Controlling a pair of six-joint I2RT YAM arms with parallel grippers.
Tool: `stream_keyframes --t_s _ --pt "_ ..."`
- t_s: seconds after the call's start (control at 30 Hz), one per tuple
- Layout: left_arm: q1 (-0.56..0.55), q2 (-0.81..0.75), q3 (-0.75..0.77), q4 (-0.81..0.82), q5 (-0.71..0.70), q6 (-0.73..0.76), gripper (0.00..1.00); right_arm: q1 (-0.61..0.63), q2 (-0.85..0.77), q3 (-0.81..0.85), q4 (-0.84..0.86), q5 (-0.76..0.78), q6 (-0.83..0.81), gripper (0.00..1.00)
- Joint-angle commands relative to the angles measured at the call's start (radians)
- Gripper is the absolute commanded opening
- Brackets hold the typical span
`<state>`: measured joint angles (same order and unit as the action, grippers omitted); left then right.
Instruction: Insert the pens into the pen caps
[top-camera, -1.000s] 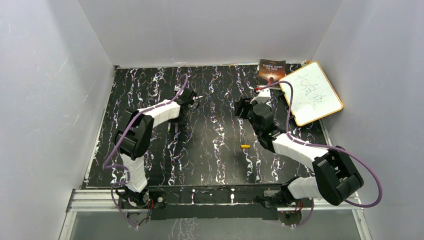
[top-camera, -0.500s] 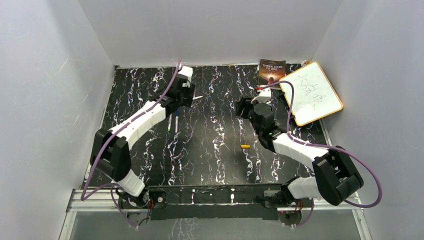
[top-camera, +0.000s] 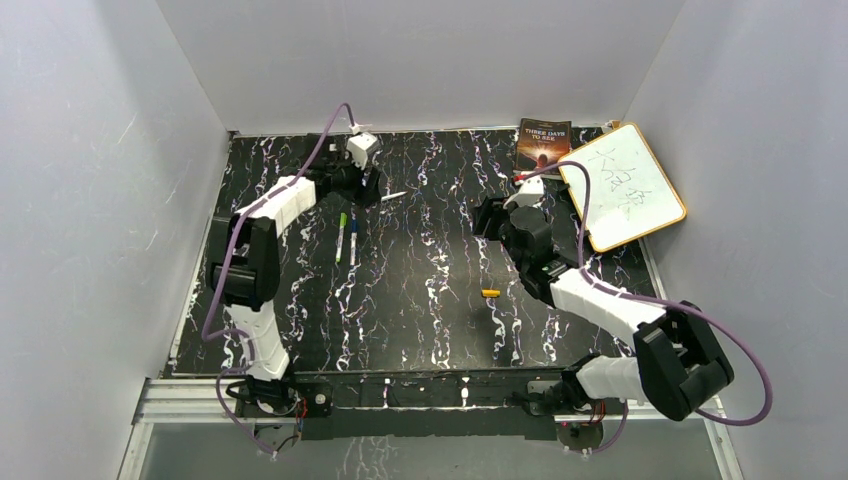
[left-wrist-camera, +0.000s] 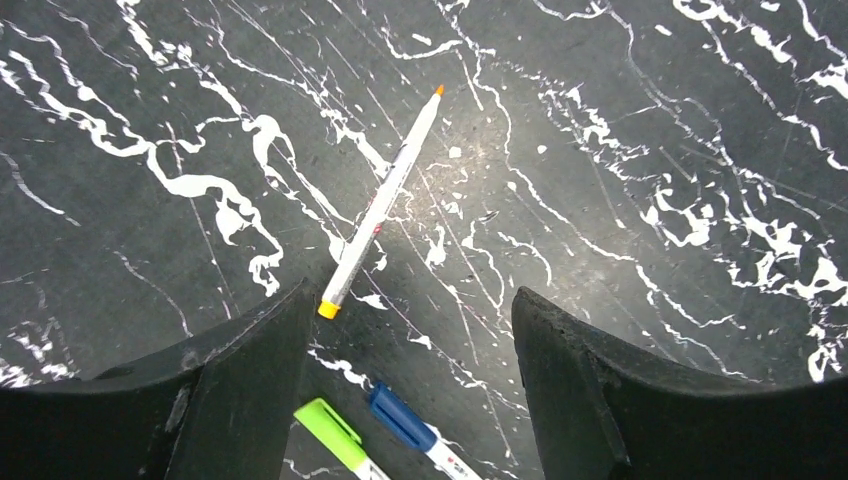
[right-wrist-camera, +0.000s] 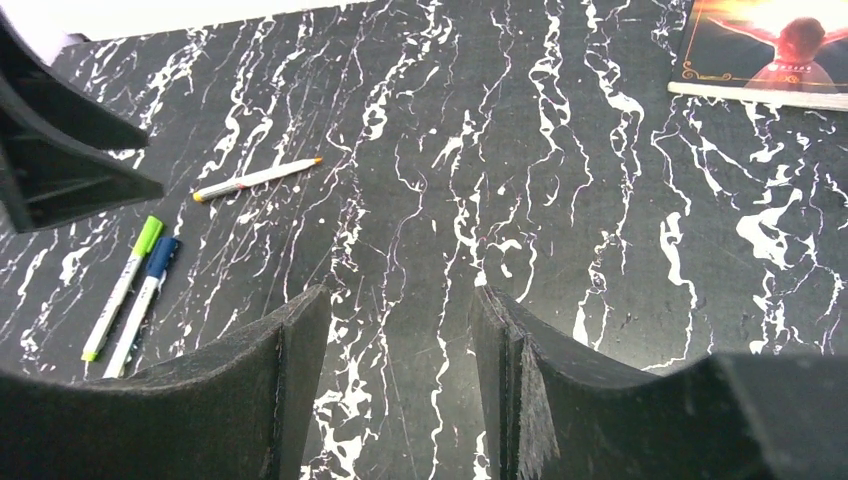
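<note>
1. Pens first: the green-capped pen (left-wrist-camera: 330, 430) and blue-capped pen (left-wrist-camera: 400, 420) lie side by side on the table (top-camera: 420, 330), far left. Both look done to me.
2. The orange-tipped pen (left-wrist-camera: 385, 200) lies loose just beyond them. One end is right beside a finger of the left tool (left-wrist-camera: 410, 300), which is spread wide with nothing in it.
3. The orange cap (top-camera: 490, 293) sits well apart, mid-table, nearer the right tool (right-wrist-camera: 400, 295). That one's about half open and empty.
4. My take: centre the left tool over the pen's middle, square across the shaft. Then pinch so the tip sticks out for capping.
</note>
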<state>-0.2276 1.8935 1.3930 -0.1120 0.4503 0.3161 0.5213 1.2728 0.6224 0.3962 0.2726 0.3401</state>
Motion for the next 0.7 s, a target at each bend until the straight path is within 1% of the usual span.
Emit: stream_keyframes --t_s 0.0,0.07,0.17,0.27,0.33,0.5,0.67 --pt "0.025 0.062 0.073 0.042 0.189 0.058 0.69 -0.004 -0.07 -0.009 -0.013 -0.001 -0.025 0.52" --pt "0.031 0.116 0.126 0.005 0.202 0.084 0.68 -0.005 -0.083 -0.014 -0.029 0.005 -0.031 0.52" --pt "0.032 0.182 0.207 -0.094 0.237 0.13 0.65 -0.006 -0.093 -0.019 -0.036 0.012 -0.037 0.52" --pt "0.031 0.184 0.185 -0.07 0.265 0.14 0.64 -0.006 -0.088 -0.016 -0.038 0.011 -0.038 0.52" --pt "0.032 0.189 0.177 -0.056 0.24 0.154 0.64 -0.006 -0.081 -0.013 -0.038 0.005 -0.038 0.52" --pt "0.042 0.236 0.22 -0.113 0.207 0.213 0.64 -0.006 -0.075 -0.015 -0.04 -0.003 -0.04 0.52" --pt "0.043 0.318 0.312 -0.251 0.196 0.28 0.62 -0.006 -0.071 -0.013 -0.04 -0.001 -0.041 0.52"
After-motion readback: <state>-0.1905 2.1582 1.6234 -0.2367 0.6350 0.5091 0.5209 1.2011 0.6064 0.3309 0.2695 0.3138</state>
